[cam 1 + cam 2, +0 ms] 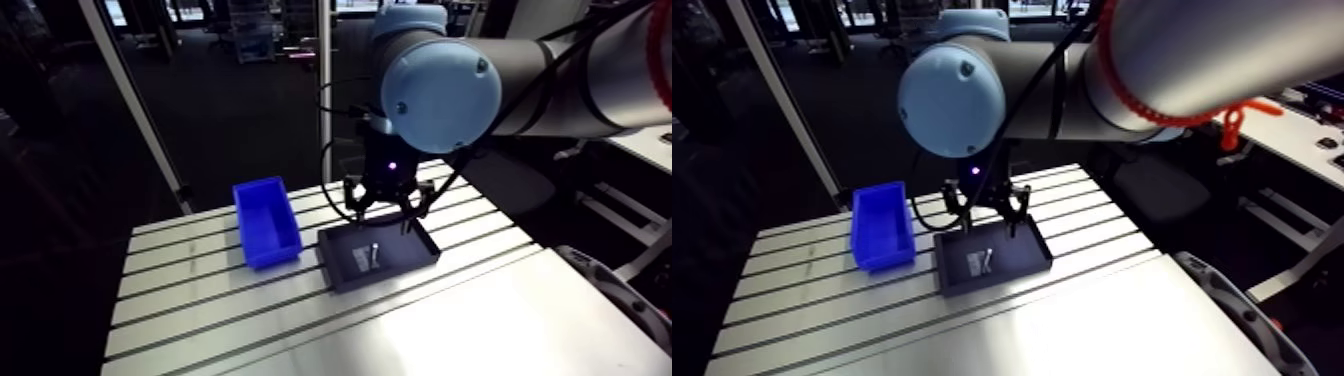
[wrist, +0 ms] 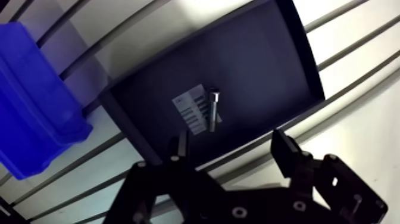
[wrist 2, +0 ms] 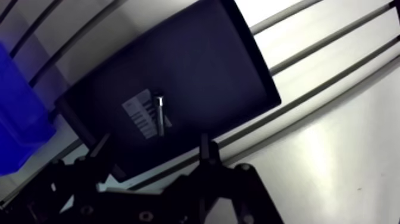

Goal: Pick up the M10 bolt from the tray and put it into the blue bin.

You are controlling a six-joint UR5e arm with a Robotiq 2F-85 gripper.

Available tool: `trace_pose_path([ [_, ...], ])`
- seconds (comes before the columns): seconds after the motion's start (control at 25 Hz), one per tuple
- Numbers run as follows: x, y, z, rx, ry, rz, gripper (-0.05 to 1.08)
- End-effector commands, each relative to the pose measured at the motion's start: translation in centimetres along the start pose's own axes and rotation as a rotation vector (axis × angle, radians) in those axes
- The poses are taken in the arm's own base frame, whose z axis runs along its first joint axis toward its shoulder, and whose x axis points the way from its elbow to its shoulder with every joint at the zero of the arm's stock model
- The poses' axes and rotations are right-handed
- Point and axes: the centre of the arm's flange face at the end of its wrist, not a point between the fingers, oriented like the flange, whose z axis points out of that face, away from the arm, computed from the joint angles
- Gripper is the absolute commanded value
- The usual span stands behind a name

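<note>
A silvery steel M10 bolt (image 2: 213,110) lies in the black tray (image 2: 262,71), its shank partly over a small white label (image 2: 191,107). In the wrist view my gripper (image 2: 233,149) hovers above the tray's near edge, open, with nothing between its fingers. The bolt is just ahead of one fingertip (image 2: 181,145). The blue bin (image 2: 30,107) stands beside the tray and looks empty. In the arm view the gripper (image 1: 385,205) hangs over the tray (image 1: 405,250), with the bin (image 1: 266,222) to its left.
The tray and bin rest on the slotted aluminium table (image 1: 200,300). A smooth bare plate (image 1: 450,330) covers the table's front right. The table's left edge drops off beyond the bin.
</note>
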Motion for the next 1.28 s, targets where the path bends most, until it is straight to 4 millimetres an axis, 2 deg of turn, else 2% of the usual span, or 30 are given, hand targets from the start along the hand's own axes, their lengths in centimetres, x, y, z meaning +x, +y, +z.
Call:
trace_pose_path([
  [0.04, 0.0, 0.0, 1.4, 0.000, -0.004, 0.016, 0.29],
  [0.28, -0.1, 0.0, 2.2, 0.001, -0.018, 0.020, 0.35],
  [0.88, -0.1, -0.1, 4.8, -0.006, -0.046, 0.020, 0.39],
  [1.28, 0.0, -0.2, 5.2, -0.009, -0.055, 0.018, 0.40],
])
